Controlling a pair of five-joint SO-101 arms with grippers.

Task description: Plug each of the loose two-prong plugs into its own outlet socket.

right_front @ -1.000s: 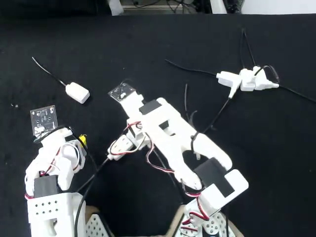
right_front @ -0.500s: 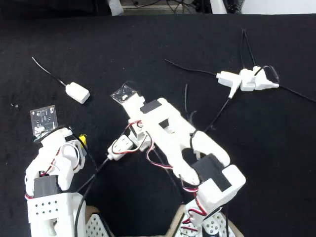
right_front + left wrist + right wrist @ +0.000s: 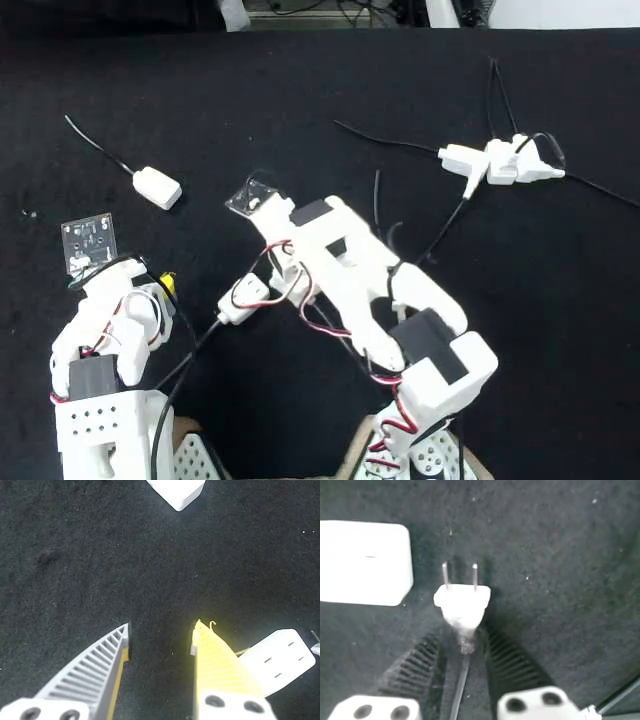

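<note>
Your right hand (image 3: 462, 630) is clenched on a white two-prong plug (image 3: 462, 602), gripping the rear of its body so both prongs point forward, away from the fingers; the plug's cord runs back between those fingers. A white outlet block (image 3: 365, 562) lies on the black tabletop (image 3: 560, 555) near the plug, off to one side of the prongs and not touching them. In the high view you see that outlet block (image 3: 157, 187) to the left of the right hand (image 3: 250, 195), with a thin black cord trailing from it. Your left hand (image 3: 161, 630) is released, its fingers spread with nothing between them, above bare tabletop; a slotted white socket (image 3: 277, 660) lies just beside its yellow finger (image 3: 215, 660). A white adapter cluster (image 3: 500, 160) with cords attached lies well apart, towards the far right of the tabletop.
</note>
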